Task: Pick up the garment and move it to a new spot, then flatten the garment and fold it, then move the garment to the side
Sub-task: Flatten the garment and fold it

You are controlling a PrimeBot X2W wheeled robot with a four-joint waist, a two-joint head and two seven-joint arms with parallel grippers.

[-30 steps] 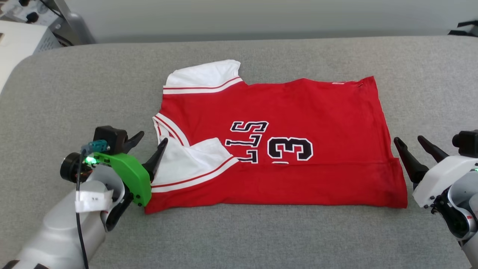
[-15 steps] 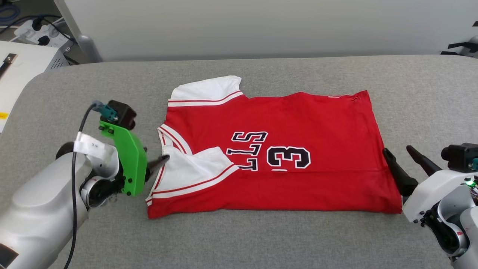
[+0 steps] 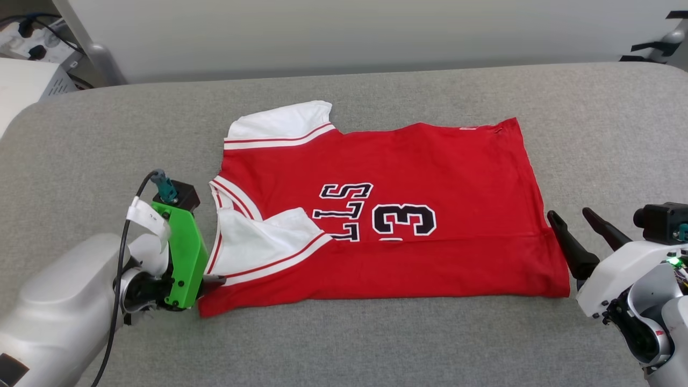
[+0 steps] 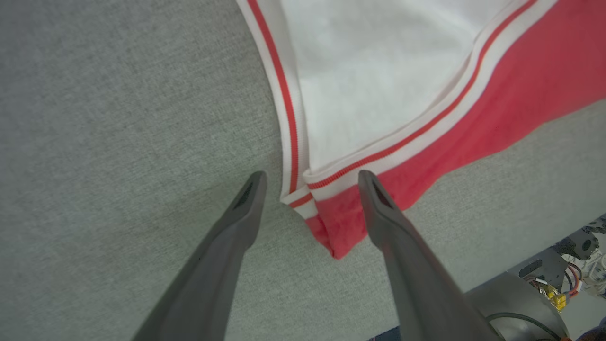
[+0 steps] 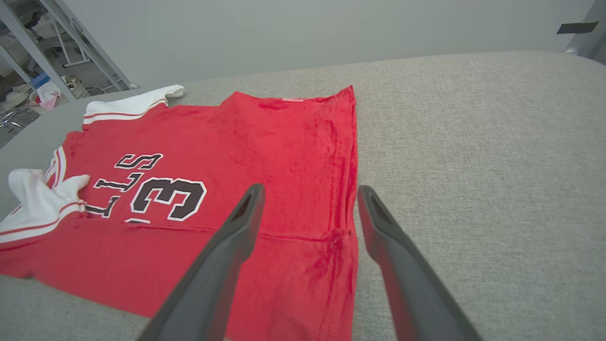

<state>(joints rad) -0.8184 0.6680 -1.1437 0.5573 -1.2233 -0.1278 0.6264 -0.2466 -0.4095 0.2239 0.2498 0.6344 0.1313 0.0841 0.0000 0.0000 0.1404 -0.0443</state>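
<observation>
Jaws left and right stand released, flanking the shirt [image 3: 441, 166], which lies lengthwise across the grey surface [image 3: 344, 349], collar [image 3: 236, 196] leftward; chest print [image 3: 376, 215] reads "LLS" and "3".

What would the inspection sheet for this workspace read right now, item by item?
surface: grey fabric-covered table, smooth.
job's things: garment lies flat, collar to the robot's left, near edge folded up over the number, one white sleeve tucked onto the front.
clutter: nothing seen.
grippers: left gripper open, astride the garment's near-left corner; right gripper open, just off the hem, holding nothing.
cables: black cable along the left forearm; plugs and leads beyond the table, far left.
surroundings: pale wall; white box at far left.
</observation>
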